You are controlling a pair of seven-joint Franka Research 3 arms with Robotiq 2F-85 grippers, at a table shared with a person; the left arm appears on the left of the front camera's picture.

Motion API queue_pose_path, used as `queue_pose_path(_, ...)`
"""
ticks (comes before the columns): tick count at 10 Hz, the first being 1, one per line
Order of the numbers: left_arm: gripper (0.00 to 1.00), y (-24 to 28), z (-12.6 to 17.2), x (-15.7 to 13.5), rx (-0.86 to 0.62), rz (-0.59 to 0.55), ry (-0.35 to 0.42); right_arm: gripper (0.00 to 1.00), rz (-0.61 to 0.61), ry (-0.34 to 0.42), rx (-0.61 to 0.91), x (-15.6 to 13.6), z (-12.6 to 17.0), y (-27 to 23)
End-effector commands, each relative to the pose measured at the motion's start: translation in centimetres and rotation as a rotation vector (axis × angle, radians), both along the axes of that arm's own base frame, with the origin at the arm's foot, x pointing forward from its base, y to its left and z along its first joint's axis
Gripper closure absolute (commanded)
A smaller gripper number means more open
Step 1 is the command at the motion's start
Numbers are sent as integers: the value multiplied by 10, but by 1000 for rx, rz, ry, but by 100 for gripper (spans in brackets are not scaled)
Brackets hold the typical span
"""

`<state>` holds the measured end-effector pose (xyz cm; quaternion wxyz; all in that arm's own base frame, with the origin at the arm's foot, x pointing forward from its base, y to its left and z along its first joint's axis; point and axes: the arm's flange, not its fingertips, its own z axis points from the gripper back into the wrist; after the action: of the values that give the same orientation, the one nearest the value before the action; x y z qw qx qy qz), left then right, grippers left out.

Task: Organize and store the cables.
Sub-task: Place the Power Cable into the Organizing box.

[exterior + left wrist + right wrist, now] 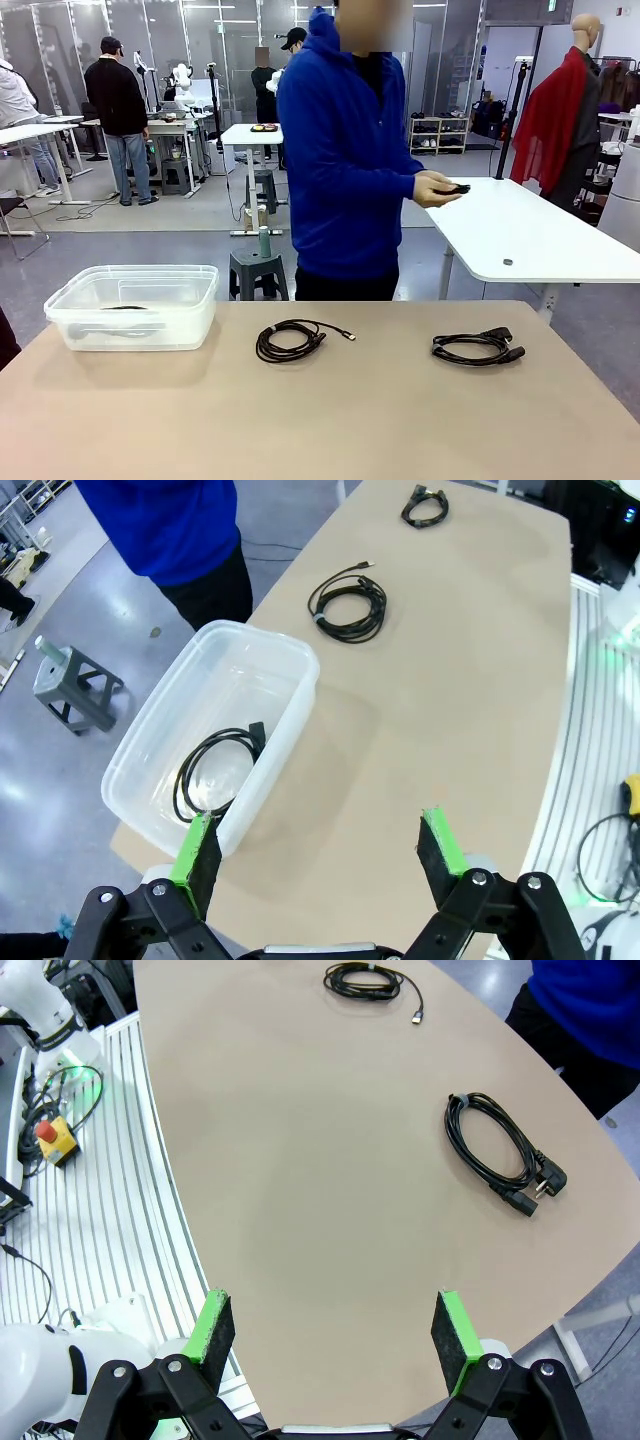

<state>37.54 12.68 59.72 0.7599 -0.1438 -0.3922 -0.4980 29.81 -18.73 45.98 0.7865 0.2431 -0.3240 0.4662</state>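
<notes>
The tabletop point(400, 420) carries a clear bin point(70, 298) at its left. The left claw point(318, 828) and right claw point(333, 1308) hang above it, both wide and empty. The bin cable point(215, 770) lies coiled inside; the middle cable point(290, 341) and right cable point(478, 347) lie well apart.

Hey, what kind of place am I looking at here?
Most likely a robotics lab or test hall: white standing tables in an open room, a red emergency-stop button beside the work surface, and coiled cables laid out near a clear plastic bin.
</notes>
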Motion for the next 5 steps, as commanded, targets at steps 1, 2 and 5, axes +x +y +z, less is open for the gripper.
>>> queue_pose_path(1,0,-1,2,0,9,-2,-2,0,5,-25,10,-1,-1,0)
queue_pose_path(2,0,-1,2,0,9,-2,-2,0,0,0,0,0,0,0)
queue_pose_path(5,0,-1,2,0,9,-2,-2,0,-43,132,-56,54,11,52)
